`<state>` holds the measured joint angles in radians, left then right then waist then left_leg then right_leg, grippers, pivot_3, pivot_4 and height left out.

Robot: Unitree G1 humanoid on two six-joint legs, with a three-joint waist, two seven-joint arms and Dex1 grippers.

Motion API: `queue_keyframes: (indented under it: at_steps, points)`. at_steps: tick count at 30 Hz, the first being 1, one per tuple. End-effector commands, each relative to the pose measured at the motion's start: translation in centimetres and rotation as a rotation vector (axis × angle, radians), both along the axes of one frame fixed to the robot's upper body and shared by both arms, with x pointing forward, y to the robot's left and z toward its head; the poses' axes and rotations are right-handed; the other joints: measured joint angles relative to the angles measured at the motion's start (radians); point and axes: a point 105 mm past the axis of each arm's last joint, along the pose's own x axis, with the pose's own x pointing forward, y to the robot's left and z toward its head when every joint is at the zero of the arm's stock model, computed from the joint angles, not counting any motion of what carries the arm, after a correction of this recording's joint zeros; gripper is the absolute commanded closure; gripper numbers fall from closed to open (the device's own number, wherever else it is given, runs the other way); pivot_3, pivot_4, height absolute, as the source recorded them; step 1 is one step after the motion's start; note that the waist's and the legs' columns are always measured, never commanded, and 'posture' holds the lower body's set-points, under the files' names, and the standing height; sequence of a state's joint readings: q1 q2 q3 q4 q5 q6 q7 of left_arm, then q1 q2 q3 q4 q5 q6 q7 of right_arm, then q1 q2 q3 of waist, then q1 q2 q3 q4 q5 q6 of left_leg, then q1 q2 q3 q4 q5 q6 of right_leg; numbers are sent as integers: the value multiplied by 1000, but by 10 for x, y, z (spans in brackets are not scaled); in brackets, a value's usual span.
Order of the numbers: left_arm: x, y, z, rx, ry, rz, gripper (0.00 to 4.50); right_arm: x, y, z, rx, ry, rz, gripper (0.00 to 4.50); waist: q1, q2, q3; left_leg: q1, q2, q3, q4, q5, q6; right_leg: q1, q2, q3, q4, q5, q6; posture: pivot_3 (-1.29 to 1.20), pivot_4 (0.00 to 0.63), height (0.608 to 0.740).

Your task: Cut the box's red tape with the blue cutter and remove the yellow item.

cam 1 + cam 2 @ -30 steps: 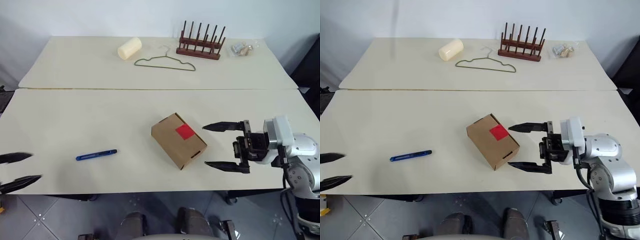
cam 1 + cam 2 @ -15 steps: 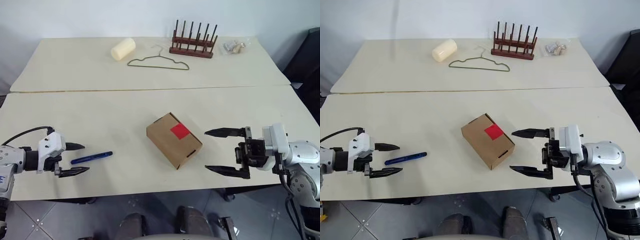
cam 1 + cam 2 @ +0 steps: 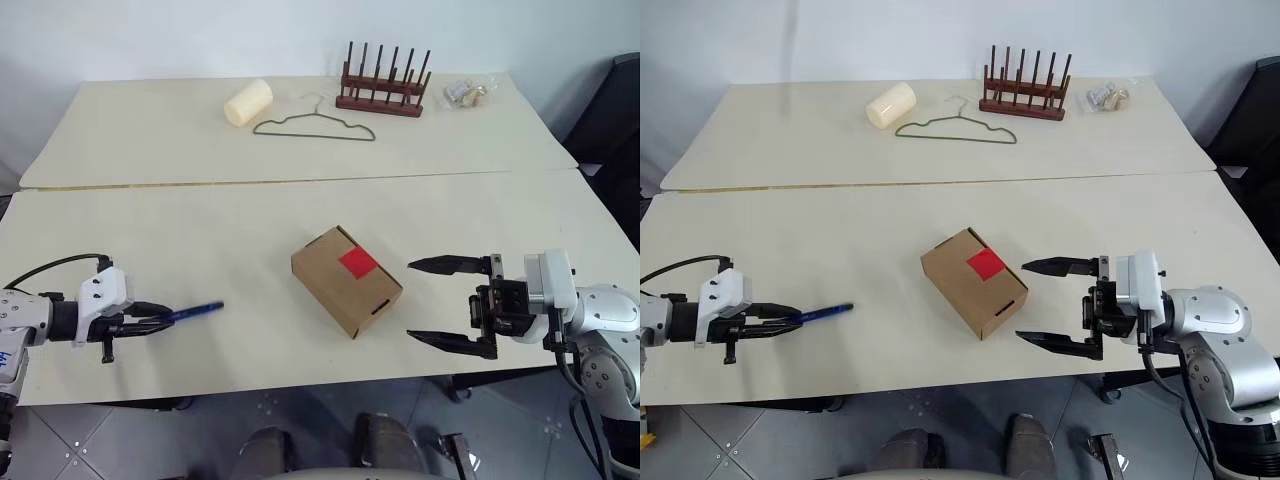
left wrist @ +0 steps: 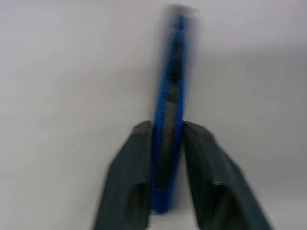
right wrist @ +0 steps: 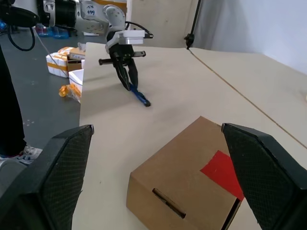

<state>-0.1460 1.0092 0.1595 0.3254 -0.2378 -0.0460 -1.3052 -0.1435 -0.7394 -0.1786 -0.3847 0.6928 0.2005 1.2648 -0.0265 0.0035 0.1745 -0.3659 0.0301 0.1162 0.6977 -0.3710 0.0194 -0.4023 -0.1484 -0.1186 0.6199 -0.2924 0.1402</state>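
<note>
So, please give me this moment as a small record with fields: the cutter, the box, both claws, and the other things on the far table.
blue cutter: lying on the near table, rear end between the left claw's fingers
left claw: closed on the blue cutter
box: closed, at the middle of the near table
red tape: uncut, on the box's top
right claw: open, beside the box, not touching it
far table: cream roll, wire hanger, wooden peg rack, clear bag

No lettering seems readable on anything here but the handwritten number on the left arm.
</note>
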Motion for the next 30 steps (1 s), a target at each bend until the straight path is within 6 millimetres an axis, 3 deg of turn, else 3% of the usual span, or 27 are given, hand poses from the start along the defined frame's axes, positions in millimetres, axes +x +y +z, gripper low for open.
queue_keyframes:
  at_steps: [1, 3, 7, 9, 11, 14, 17, 19, 22, 30]
  points:
    - [-13, -4, -29, 22, 126, -17, 4088, -1, -2, 8, 2, -33, 1, 0, 0, 2, -1, 0, 0, 0, 0, 0, 0, 0, 0, 0, 0, 0, 0, 0, 150, 740]
    - [-7, -10, -22, 1, 87, -26, 4088, -1, -3, 9, 3, -34, -4, 0, 1, 2, -1, 0, 0, 0, 0, 0, 0, 0, 0, 0, 0, 0, 0, 0, 150, 740]
    - [6, -41, 10, -52, -22, -120, 4088, 0, -7, 9, -13, -25, -30, 0, 15, 2, -1, -1, 0, 1, 1, 0, 1, 0, -1, 0, 0, 0, 0, 0, 150, 740]
    - [5, -80, 30, -23, -48, -296, 4088, -4, -13, 7, -83, 27, -66, 0, 35, 0, 0, -3, -1, 0, 3, -1, 2, -1, -1, 0, 0, 0, 0, 0, 150, 740]
    - [-1, -116, 38, 13, -42, -436, 4088, -12, -14, 11, -104, 73, -53, 0, 51, -2, 1, -5, -1, -1, 5, -1, 2, -2, -1, 0, 0, 1, 1, 0, 150, 740]
    - [-3, -159, 42, -5, -13, -502, 4088, -28, -9, 19, -101, 165, 8, 0, 53, -2, 1, -5, -2, 0, 6, -1, 2, -1, -1, 0, 0, 1, 2, 0, 150, 740]
    - [0, -196, 37, -15, 34, -524, 4088, -43, -10, 11, -161, 249, 42, 0, 51, -3, 1, -5, -1, 0, 5, -1, 2, -1, 0, 0, 0, 1, 1, 0, 150, 740]
    - [-3, -225, 26, 15, 112, -580, 4088, -51, -13, -4, -218, 301, 21, 405, 54, -4, 2, -5, -1, 0, 5, -1, 2, -1, 1, 1, 0, 1, 1, 0, 150, 740]
    - [-11, -249, 17, 40, 191, -604, 4088, -54, -15, -19, -279, 326, -45, 1253, 56, -7, 3, -5, -2, 0, 6, -1, 3, 0, 1, 1, -2, 1, 2, 0, 150, 740]
    - [-24, -264, -9, 113, 274, -518, 4088, -44, -7, -59, -424, 256, -139, 3994, 54, -7, 3, -4, -1, -7, 8, 0, 2, 1, 2, 3, -2, 1, 2, 0, 150, 740]
